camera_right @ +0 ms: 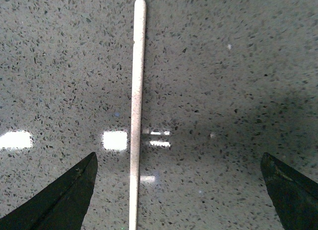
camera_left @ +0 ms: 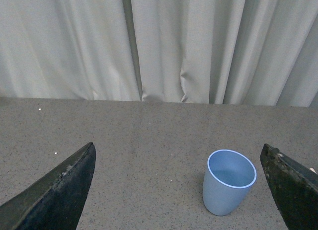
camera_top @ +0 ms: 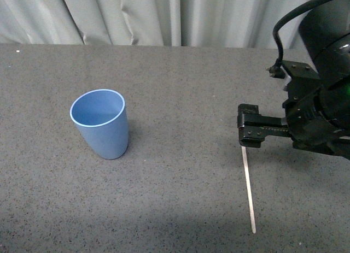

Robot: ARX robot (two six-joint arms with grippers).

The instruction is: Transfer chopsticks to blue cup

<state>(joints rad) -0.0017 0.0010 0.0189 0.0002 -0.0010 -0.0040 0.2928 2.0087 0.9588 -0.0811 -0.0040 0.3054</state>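
Observation:
The blue cup (camera_top: pixel 102 123) stands upright and empty on the grey speckled table (camera_top: pixel 180 89), left of centre. It also shows in the left wrist view (camera_left: pixel 228 182). A single pale chopstick (camera_top: pixel 248 188) lies flat at the right, running toward the front edge. My right gripper (camera_top: pixel 249 134) is open and hovers over the chopstick's far end. In the right wrist view the chopstick (camera_right: pixel 136 111) lies between the spread fingers (camera_right: pixel 64 200), closer to one of them. My left gripper (camera_left: pixel 179 190) is open and empty, looking at the cup from a distance; it is out of the front view.
A pale grey curtain (camera_top: pixel 164 15) hangs behind the table's far edge. The right arm's black body and cable (camera_top: pixel 322 83) fill the right side of the front view.

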